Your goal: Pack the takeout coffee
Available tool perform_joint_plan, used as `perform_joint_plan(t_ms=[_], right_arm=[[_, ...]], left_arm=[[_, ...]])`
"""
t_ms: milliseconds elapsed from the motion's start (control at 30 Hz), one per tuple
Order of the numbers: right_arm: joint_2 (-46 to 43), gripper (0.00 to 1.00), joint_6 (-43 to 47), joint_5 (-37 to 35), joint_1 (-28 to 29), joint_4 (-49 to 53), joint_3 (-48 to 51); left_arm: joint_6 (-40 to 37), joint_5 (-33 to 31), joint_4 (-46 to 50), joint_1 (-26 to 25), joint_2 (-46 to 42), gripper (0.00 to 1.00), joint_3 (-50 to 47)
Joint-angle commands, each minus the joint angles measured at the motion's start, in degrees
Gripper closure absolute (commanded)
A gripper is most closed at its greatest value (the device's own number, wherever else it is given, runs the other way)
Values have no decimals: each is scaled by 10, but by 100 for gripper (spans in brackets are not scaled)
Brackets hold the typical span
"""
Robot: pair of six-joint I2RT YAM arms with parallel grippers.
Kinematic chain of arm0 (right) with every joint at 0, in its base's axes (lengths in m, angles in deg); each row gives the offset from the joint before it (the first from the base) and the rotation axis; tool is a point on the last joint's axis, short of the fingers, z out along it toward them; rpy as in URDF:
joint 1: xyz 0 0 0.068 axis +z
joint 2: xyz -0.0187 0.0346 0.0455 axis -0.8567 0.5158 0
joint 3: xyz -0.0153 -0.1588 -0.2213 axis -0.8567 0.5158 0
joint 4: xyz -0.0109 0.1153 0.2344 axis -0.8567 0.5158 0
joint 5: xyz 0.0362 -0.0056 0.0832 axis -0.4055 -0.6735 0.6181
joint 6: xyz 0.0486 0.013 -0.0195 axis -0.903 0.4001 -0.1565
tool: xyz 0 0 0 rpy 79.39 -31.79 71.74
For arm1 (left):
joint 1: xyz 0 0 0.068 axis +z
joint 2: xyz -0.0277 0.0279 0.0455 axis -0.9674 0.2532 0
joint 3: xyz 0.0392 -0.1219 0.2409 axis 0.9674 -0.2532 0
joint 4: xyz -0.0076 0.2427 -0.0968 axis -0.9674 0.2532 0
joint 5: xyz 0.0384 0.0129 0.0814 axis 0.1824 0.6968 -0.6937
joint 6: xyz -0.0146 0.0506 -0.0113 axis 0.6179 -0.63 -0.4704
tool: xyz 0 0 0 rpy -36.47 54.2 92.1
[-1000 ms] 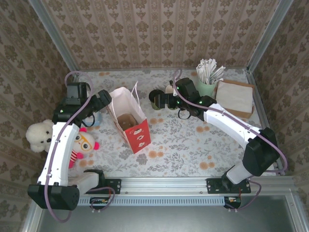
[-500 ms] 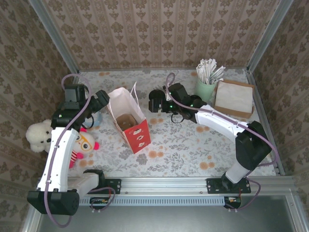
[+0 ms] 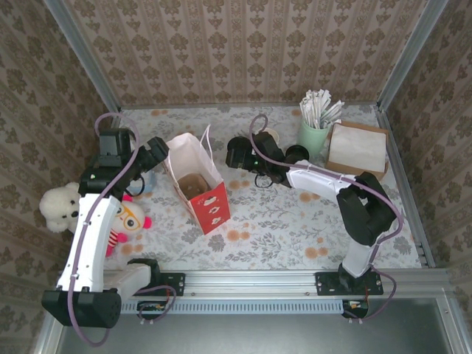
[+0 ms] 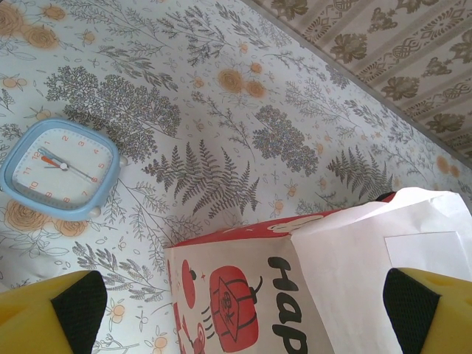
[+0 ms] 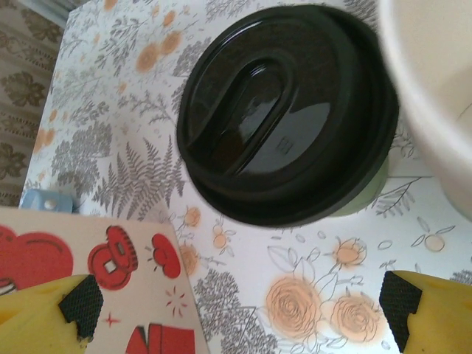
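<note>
The takeout coffee (image 3: 236, 150), a green cup with a round black lid (image 5: 287, 110), stands upright on the floral table just right of the red and white paper bag (image 3: 195, 181). My right gripper (image 3: 249, 156) is open beside the cup. In the right wrist view the lid lies ahead of my right gripper (image 5: 240, 310), with bare table between its yellow fingers (image 5: 413, 313). My left gripper (image 3: 158, 150) is open at the bag's left side. In the left wrist view the bag's printed wall (image 4: 310, 287) lies between the fingers of my left gripper (image 4: 243, 306).
A cream-rimmed cup (image 5: 435, 88) stands right against the coffee. A blue clock (image 4: 59, 177) lies left of the bag. A mint cup of wrapped sticks (image 3: 316, 125) and a napkin stack (image 3: 358, 147) sit at the back right. Plush toys (image 3: 59, 206) lie at the left edge.
My right gripper has slid left, closer to the coffee cup, its arm folding in. The left arm has barely shifted. Both grippers stayed open.
</note>
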Motion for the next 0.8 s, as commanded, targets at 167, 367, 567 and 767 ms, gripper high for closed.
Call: perform_joint_plan(t_ms=[167,367,567,767], right_arm=[[30,0,16,0,-20,-16,-33],[43,0,21,4,-30,-28,-44],[70,0,45,7,-32,-24,-76],[88,0,75,1,-32,-7,-107]], left_arm=[[-21,-11,18,3,-23,0,-6],[-22,-13,21,5,-33,0,-11],[-26,-16,25,4,-40,0,-13],[-33,-24,35,4,-45,0,-9]])
